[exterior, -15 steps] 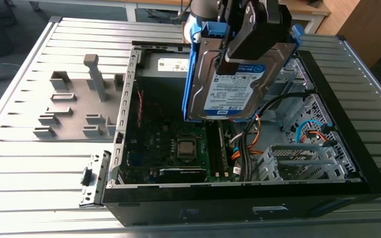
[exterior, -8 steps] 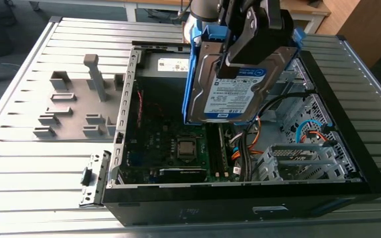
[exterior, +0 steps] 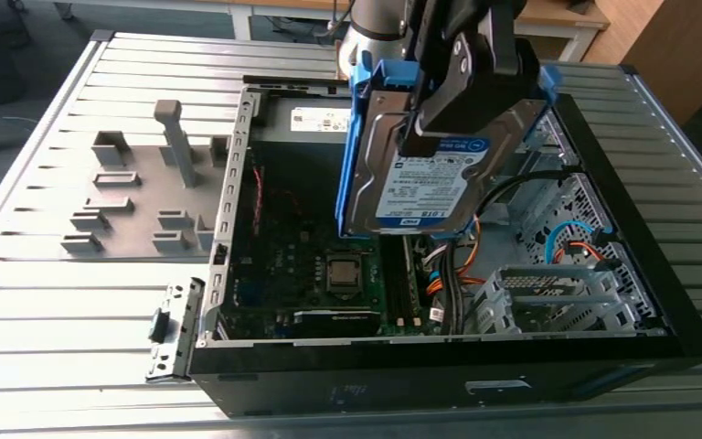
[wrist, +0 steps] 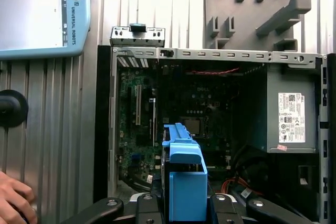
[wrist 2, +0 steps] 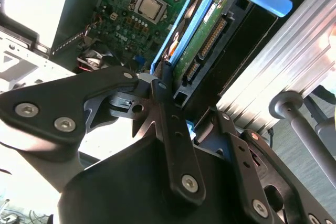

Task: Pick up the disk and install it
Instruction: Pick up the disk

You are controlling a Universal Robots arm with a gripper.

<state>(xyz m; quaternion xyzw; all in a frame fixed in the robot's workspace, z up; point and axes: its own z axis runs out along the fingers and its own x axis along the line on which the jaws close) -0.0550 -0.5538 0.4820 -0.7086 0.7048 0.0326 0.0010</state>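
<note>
both fingers (wrist 2: 168, 108) clamp the disk (exterior: 430, 187) between them above the open computer case (exterior: 424, 375).

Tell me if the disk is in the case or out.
Out: the gripper holds the disk on edge above the open case.

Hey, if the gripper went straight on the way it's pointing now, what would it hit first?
Probably the motherboard inside the open computer case, near the processor. The disk held in the gripper would touch before the fingers. Depth is unclear, so cables may come first.
</note>
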